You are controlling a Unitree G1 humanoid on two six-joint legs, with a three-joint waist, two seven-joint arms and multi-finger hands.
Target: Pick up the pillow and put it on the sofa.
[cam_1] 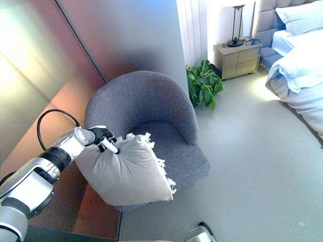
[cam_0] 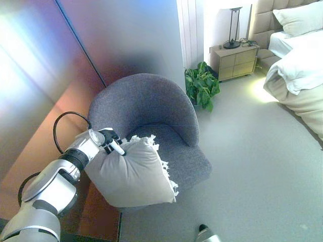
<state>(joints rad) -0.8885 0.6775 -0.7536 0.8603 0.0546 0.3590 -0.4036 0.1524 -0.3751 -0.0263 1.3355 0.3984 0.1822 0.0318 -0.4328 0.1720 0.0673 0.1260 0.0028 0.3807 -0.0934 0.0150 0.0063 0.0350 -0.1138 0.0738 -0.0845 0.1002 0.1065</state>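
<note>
A light grey pillow (cam_0: 132, 174) with a white fringed edge hangs at the front left of a grey tub armchair (cam_0: 151, 108), its lower part over the seat's left front edge. My left hand (cam_0: 111, 142) is shut on the pillow's upper left corner, bunching the fabric. In the right eye view the same hand (cam_1: 103, 138) grips the pillow (cam_1: 126, 171) in front of the chair (cam_1: 146, 106). Part of my right arm shows at the bottom edge of both views.
A green potted plant (cam_0: 202, 85) stands behind the chair to the right. A wooden nightstand (cam_0: 234, 60) with a lamp (cam_0: 233, 27) sits by the bed (cam_0: 298, 75) at the far right. Dark wall panels (cam_0: 75, 60) run along the left. Grey floor (cam_0: 252, 161) lies to the right.
</note>
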